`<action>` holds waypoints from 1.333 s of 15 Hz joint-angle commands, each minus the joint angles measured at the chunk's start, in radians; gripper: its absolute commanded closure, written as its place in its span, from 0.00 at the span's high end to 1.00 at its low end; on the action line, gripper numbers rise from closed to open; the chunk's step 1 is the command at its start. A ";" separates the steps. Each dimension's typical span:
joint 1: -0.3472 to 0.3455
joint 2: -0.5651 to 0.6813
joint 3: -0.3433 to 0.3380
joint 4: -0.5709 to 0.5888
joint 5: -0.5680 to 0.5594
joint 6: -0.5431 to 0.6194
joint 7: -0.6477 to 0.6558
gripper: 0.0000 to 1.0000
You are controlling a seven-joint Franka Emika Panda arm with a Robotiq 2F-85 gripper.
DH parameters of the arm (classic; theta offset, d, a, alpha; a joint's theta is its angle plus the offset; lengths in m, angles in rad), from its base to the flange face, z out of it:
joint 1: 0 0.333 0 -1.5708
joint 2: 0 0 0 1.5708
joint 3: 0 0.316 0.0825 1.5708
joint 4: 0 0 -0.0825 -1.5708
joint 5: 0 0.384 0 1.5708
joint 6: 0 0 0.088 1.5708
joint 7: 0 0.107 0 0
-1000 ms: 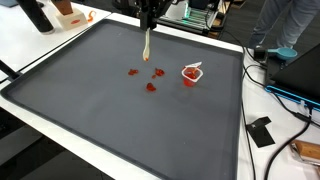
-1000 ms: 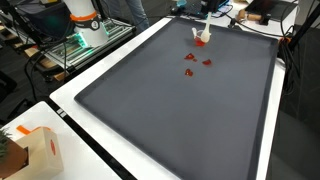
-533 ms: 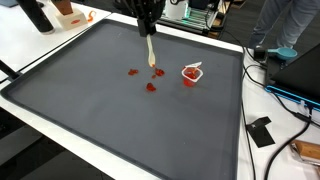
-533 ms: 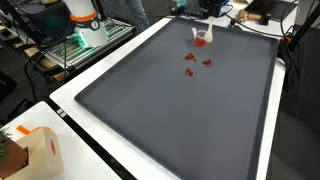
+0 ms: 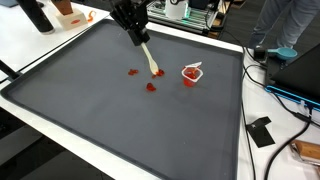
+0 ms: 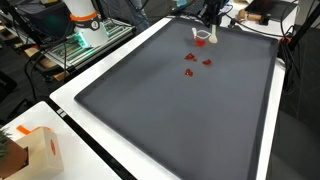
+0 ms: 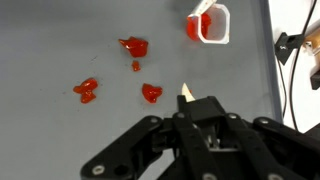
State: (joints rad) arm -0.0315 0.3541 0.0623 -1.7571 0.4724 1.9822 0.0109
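Observation:
My gripper (image 5: 137,36) is shut on a pale spoon that slants down over a dark grey mat (image 5: 120,120). The spoon's tip is just above several red sauce blobs (image 5: 152,86). In the wrist view the black fingers (image 7: 215,108) clamp the spoon (image 7: 185,92), and its pointed end shows beside a red blob (image 7: 151,93). More blobs (image 7: 133,46) lie further out. A small white cup of red sauce (image 5: 191,73) stands to the right of the blobs; it also shows at the far end of the mat as the cup (image 6: 202,38) and in the wrist view's top corner as the cup (image 7: 210,24).
The mat lies on a white table (image 5: 265,150) with cables (image 5: 285,95) and a black flat object (image 5: 260,131) along one side. A person (image 5: 290,25) stands at the far corner. A cardboard box (image 6: 35,150) sits at a near corner in an exterior view.
The gripper has swung left and tilted. The spoon went from hanging straight down to slanting, and its tip has dropped toward the blobs and the cup.

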 commanded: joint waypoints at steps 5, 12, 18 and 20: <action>-0.062 0.055 0.015 -0.029 0.239 -0.002 -0.156 0.06; -0.074 0.090 0.010 -0.055 0.367 -0.036 -0.241 0.06; -0.073 0.112 0.001 -0.072 0.435 -0.071 -0.296 0.06; -0.070 0.119 -0.002 -0.076 0.442 -0.074 -0.302 0.06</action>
State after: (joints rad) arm -0.0953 0.4691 0.0638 -1.8153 0.8791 1.9291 -0.2589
